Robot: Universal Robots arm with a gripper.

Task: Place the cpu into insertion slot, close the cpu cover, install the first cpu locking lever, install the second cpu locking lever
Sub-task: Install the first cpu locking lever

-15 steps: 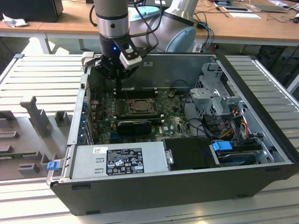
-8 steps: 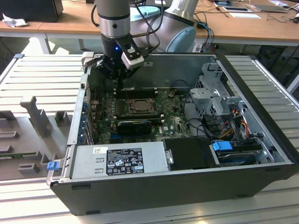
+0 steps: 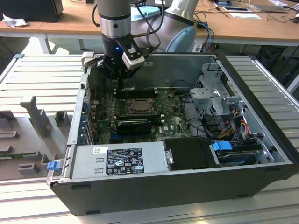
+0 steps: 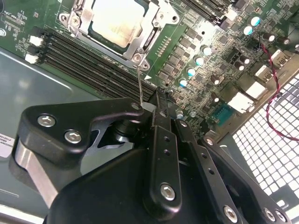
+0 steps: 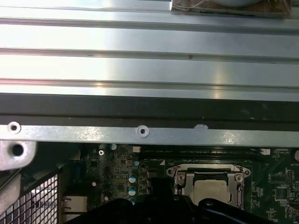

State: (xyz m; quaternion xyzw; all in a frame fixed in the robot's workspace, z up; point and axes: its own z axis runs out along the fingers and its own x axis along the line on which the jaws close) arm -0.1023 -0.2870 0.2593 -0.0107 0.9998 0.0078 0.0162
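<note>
clenched gripper beside thin lever; pale beige cpu under silvery cpu cover.

Ribbed aluminium bench — the bearing surface. Open computer case lies on it, directly beneath the gripper. A grey moulded fixture tray rests beside the case — well clear of the gripper, toward the exterior view's left.

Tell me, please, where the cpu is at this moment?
In the second wrist view the cpu lies framed by the cpu cover on the green board, beside the long black memory slots, just beyond the gripper.
</note>
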